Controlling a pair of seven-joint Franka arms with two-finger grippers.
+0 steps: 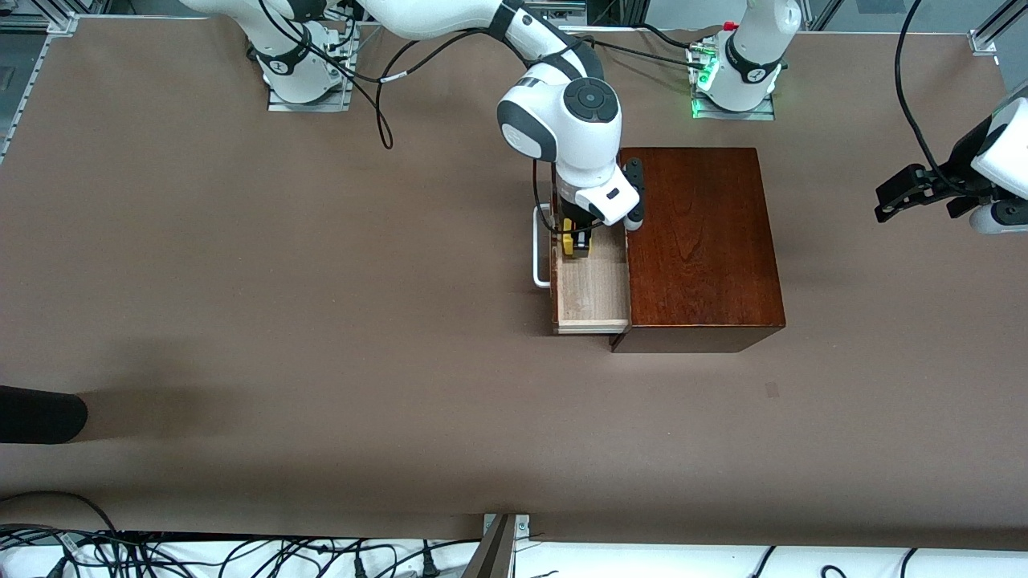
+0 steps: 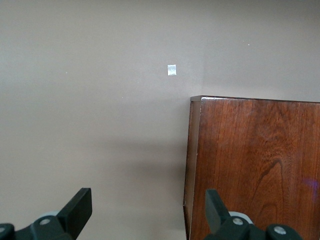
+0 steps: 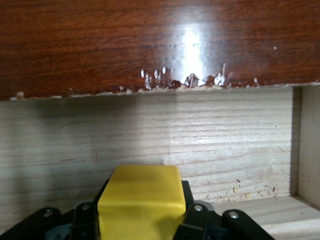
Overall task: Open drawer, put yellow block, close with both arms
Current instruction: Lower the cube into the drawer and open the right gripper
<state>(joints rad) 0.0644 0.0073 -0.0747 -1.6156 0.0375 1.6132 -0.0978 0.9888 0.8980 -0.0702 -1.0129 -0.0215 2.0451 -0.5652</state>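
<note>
The drawer (image 1: 594,299) stands pulled out of the mahogany box (image 1: 703,241), its white handle (image 1: 542,245) toward the right arm's end of the table. My right gripper (image 1: 577,243) is down in the drawer, shut on the yellow block (image 1: 569,243). In the right wrist view the yellow block (image 3: 140,200) sits between the black fingers (image 3: 197,220), over the pale wood floor (image 3: 210,145) and near the drawer's front (image 3: 150,45). I cannot tell whether the block touches the floor. My left gripper (image 1: 903,193) is open and empty, waiting over the table beside the box (image 2: 255,160).
A dark rounded object (image 1: 40,413) juts in at the right arm's end, nearer the front camera. A small pale mark (image 2: 172,70) lies on the brown table. Cables (image 1: 381,96) trail from the right arm's base.
</note>
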